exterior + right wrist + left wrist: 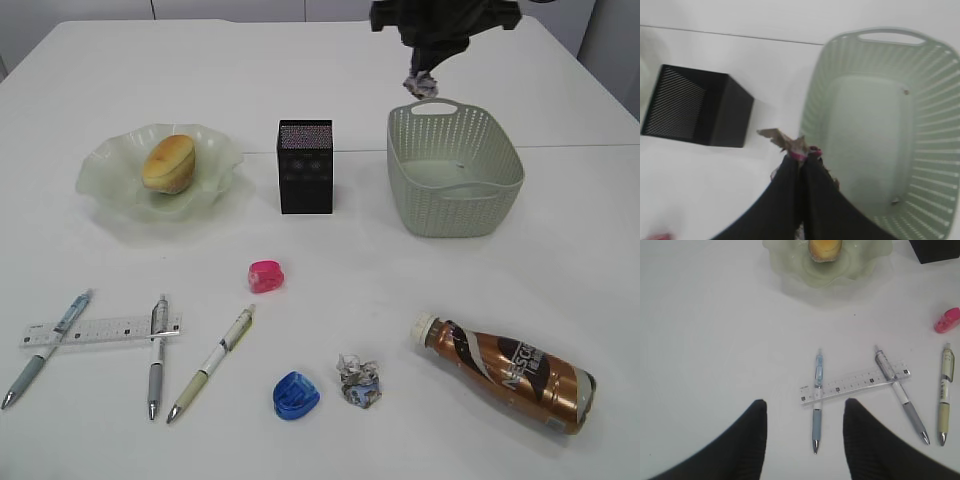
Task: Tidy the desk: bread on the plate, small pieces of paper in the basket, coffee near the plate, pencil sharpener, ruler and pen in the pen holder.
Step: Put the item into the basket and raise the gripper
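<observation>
R gripper (801,159) pinching paper wad (421,82), over basket (455,170)

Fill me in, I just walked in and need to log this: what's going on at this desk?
The right gripper is shut on a paper wad, holding it above the basket, which looks empty. The left gripper hangs open over the ruler and pens, holding nothing. The bread is already on the plate. A second paper wad, two sharpeners and the coffee bottle, lying on its side, remain on the desk.
</observation>
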Motion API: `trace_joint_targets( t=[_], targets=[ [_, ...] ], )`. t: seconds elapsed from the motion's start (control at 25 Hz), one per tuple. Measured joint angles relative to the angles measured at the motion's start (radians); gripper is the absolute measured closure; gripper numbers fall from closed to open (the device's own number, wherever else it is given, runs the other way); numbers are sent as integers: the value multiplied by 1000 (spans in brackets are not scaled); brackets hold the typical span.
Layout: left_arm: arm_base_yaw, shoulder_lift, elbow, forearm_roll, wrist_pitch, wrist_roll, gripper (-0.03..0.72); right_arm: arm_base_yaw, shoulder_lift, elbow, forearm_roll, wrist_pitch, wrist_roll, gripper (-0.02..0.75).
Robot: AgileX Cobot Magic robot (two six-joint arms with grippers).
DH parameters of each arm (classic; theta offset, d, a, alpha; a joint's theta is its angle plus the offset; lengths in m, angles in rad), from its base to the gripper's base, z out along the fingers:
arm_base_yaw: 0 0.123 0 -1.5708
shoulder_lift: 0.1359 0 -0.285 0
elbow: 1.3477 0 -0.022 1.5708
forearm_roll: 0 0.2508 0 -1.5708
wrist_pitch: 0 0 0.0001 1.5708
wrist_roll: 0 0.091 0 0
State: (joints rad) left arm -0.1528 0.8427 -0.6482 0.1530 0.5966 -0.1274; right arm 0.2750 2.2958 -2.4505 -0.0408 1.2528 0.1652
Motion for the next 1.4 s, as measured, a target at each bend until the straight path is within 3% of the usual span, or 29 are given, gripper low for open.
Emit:
trace_joint_targets(
  t=[0.28,0.84,1.2,1.28,1.4],
  targets=[
    [0,0,0,-4,0,0,328,-52,0,0,-82,1,0,725],
    [0,0,0,-6,2,0,328,-56,25,0,-111,1,45,695],
    [0,0,0,-6,2,0,328,-56,25,0,-197,1,47,685],
    [0,0,0,-6,2,0,328,-56,25,0,-188,1,47,652],
    [0,0,0,-6,2,0,328,-56,25,0,-173,1,47,518]
  ],
)
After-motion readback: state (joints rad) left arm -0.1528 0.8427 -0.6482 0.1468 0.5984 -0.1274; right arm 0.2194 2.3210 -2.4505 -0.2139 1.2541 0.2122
